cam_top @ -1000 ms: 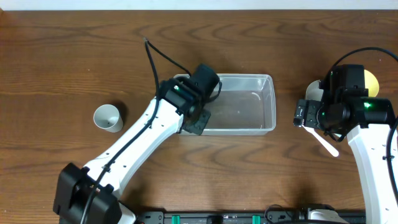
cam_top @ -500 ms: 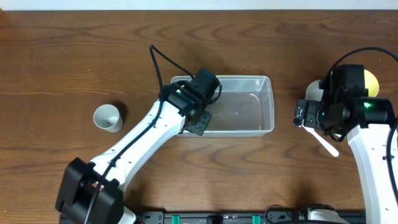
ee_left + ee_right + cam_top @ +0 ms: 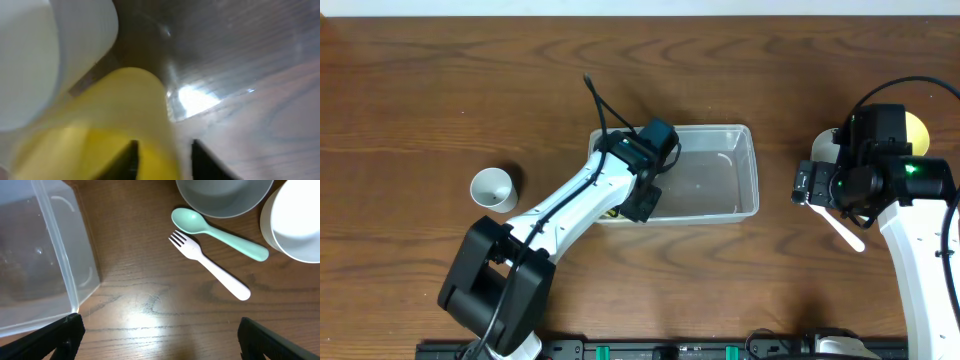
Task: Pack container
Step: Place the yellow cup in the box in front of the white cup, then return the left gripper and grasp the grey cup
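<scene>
- The container point(image 3: 720, 170) lies on the table point(image 3: 420, 80) with its long axis running left to right in the overhead view, its open top facing up.
- The left gripper point(image 3: 642, 196) hangs over the container's left end, low above its floor. This arm is plainly the nearer one.
- In the left wrist view a yellow cup point(image 3: 125, 110) fills the frame right at the fingers point(image 3: 131, 159), with a white cup point(image 3: 30, 60) touching it on the upper side.
- The yellow wall seems to run between the jaws, but the picture is too blurred and close to tell whether they are clenched on it or released.
- Past the cups, that view shows the container's clear floor and wall, so the cups sit inside the container's left end, or just above it.
- The right gripper point(image 3: 160, 335) hovers beyond the container's right short end, apart from it, with its jaws spread wide and nothing between them.
- Further right of the container than that gripper lie a white fork point(image 3: 207, 265) and a green spoon point(image 3: 215, 230), side by side, and beyond them a grey bowl point(image 3: 222, 197) and a white bowl point(image 3: 295, 225).
- A grey cup point(image 3: 495, 188) stands alone, well to the container's left.
- My guess is that the coming move is settling the cups at the left end, which leaves the right end free for the cutlery.
</scene>
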You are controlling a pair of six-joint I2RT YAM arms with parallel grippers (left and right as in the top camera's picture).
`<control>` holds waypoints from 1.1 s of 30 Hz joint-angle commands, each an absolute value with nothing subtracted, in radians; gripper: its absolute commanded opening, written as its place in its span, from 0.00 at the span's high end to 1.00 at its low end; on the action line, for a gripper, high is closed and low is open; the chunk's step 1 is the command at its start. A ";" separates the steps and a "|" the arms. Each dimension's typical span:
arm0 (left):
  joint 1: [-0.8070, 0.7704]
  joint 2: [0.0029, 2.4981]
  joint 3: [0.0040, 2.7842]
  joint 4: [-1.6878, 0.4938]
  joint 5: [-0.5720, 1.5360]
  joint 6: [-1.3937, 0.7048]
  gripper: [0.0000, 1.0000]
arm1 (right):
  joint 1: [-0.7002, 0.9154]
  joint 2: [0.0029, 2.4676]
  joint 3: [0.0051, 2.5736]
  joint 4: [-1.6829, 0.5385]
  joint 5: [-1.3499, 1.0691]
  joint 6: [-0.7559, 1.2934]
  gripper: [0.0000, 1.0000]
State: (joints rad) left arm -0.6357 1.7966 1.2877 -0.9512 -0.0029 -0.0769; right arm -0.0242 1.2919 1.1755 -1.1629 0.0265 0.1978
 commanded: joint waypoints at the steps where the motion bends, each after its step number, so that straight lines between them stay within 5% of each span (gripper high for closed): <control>1: -0.633 1.796 1.285 -0.966 -0.009 -0.075 0.52 | -0.033 1.294 1.191 -1.168 0.037 0.194 0.01; 13: -0.583 1.629 1.688 -1.239 -0.223 -0.077 0.46 | -0.033 1.294 1.191 -1.175 0.037 0.193 0.01; 26: -0.035 1.600 1.600 -1.254 -0.037 -0.231 0.40 | -0.033 1.294 1.191 -1.171 0.037 0.193 0.01; 33: 0.084 1.679 1.397 -1.124 -0.006 -0.231 0.39 | -0.033 1.294 1.191 -1.171 0.037 0.193 0.01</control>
State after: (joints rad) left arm 0.0612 1.6505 1.4563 -1.1439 -0.0391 -0.2142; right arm -0.0242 1.2922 1.1763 -1.1706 0.0265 0.1978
